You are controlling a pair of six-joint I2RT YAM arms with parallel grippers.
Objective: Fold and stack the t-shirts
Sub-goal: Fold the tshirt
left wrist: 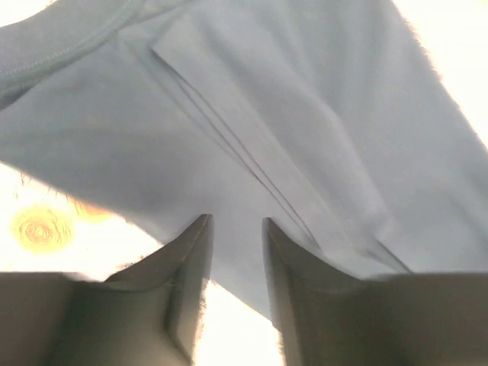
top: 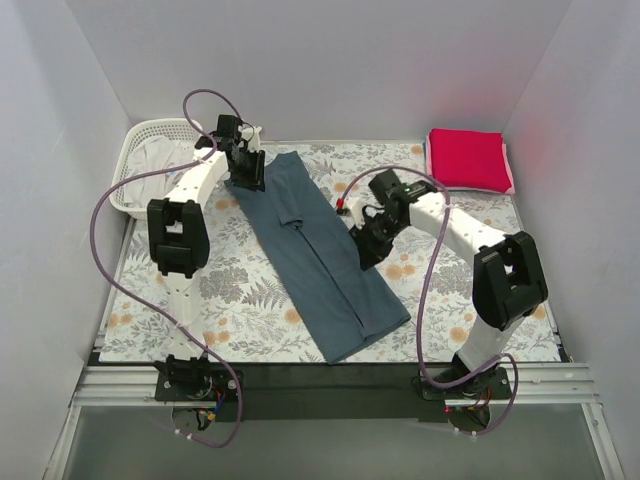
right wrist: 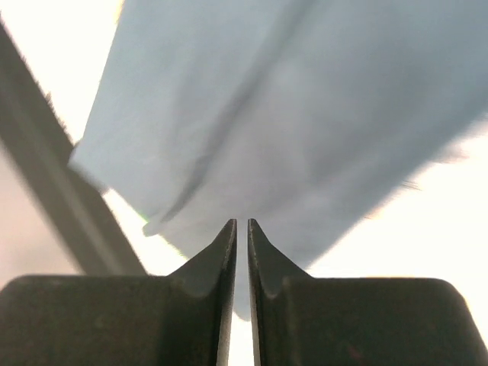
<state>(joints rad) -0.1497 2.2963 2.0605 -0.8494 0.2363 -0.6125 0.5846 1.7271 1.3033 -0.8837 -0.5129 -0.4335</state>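
The red t-shirt (top: 465, 158) sat folded on the pink t-shirt (top: 511, 170), far right. The blue t-shirt (top: 320, 250) lay in the middle, only a long strip, not stacked yet. At its edges, the left gripper (left wrist: 236, 223) was spread, the right gripper (right wrist: 242, 223) nearly pressed together.

Blue shirt (top: 320, 250): dark slate, plain all over. Cloth (top: 230, 300): grey leaves and orange flowers on white. Red shirt (top: 466, 158) shows bright crimson, the pink shirt (top: 512, 176) a pale edge beside it. Basket (top: 140, 150), white lattice. Arms (top: 455, 225), white with black joints.
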